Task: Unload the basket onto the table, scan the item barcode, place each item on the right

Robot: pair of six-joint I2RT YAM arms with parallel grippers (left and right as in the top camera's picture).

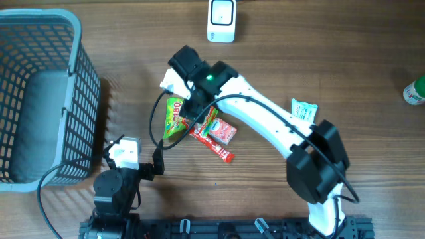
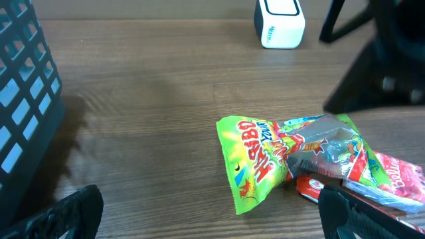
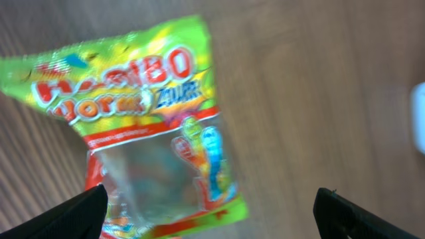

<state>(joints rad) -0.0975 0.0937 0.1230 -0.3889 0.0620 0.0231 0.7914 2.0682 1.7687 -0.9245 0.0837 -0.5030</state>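
A green Haribo gummy bag (image 1: 174, 117) lies flat on the wooden table, its printed side up. It overlaps a red snack pack (image 1: 223, 133) and a red stick pack (image 1: 220, 152). My right gripper (image 1: 192, 108) hovers over the bag with its fingers spread wide. In the right wrist view the bag (image 3: 143, 119) fills the left half, blurred, and nothing sits between the fingers of that gripper (image 3: 209, 214). My left gripper (image 2: 206, 216) is open well above the table, short of the bag (image 2: 272, 156). A white scanner (image 1: 221, 20) stands at the far edge. No barcode shows.
A grey mesh basket (image 1: 74, 99) takes up the left side of the table. A mint-green packet (image 1: 304, 109) lies beside the right arm. Part of a green bottle (image 1: 415, 91) shows at the right edge. The scanner (image 2: 279, 23) is also in the left wrist view.
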